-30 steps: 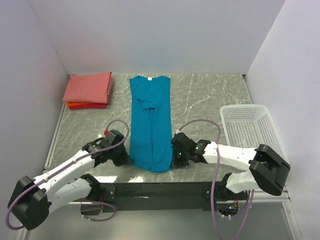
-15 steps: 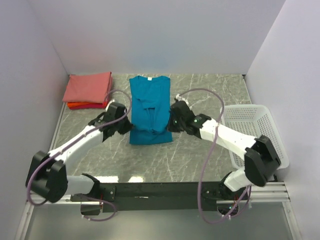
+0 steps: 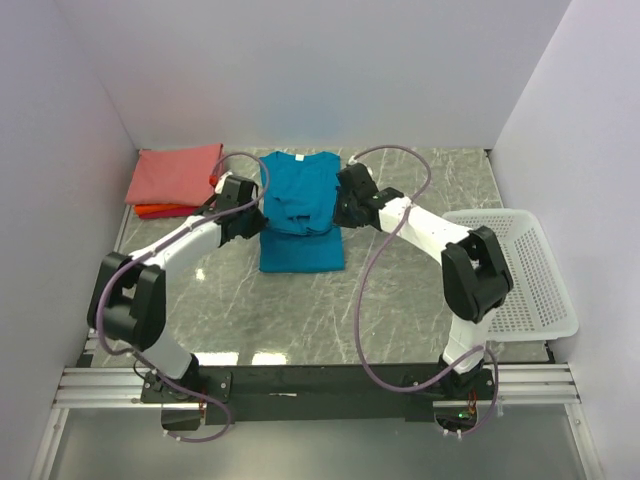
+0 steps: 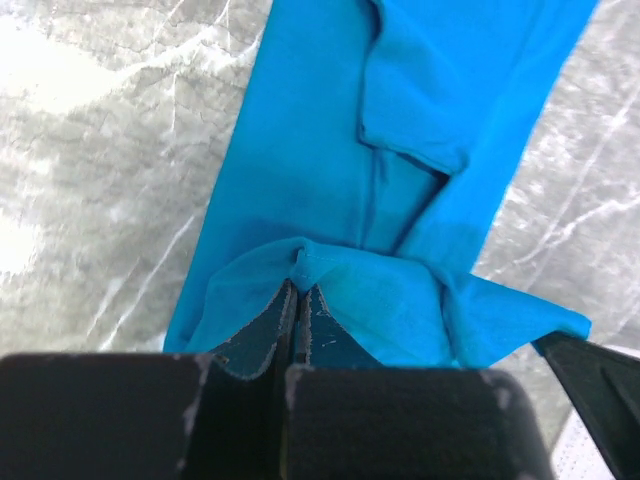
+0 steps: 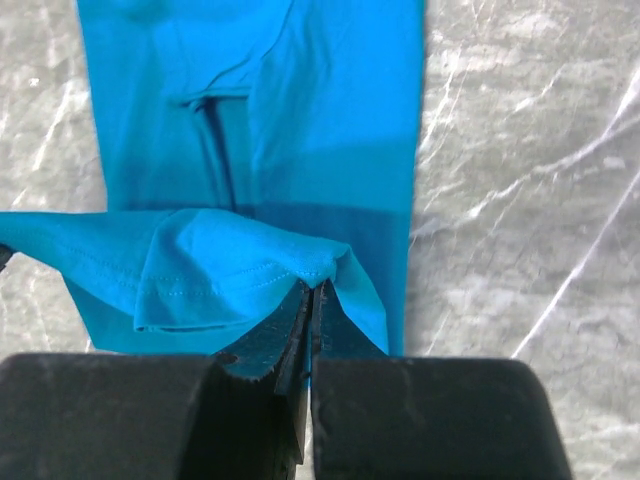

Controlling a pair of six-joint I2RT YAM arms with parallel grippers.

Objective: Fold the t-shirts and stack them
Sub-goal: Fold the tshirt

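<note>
The teal-blue t-shirt [image 3: 300, 215] lies on the marble table, its bottom half doubled over toward the neck. My left gripper [image 3: 252, 212] is shut on the hem's left corner, seen in the left wrist view [image 4: 300, 280]. My right gripper [image 3: 343, 208] is shut on the hem's right corner, seen in the right wrist view [image 5: 315, 285]. Both hold the hem a little above the shirt's middle [image 5: 300, 130]. The folded salmon-pink t-shirt [image 3: 175, 175] lies on the orange-red one [image 3: 160, 211] at the back left.
A white mesh basket [image 3: 510, 270] stands at the right edge of the table. White walls close in the left, back and right sides. The grey marble tabletop [image 3: 300, 310] extends in front of the shirt.
Both grippers have carried the shirt's bottom hem from the near edge toward the back, doubling the shirt over. The arms are now bent and raised.
</note>
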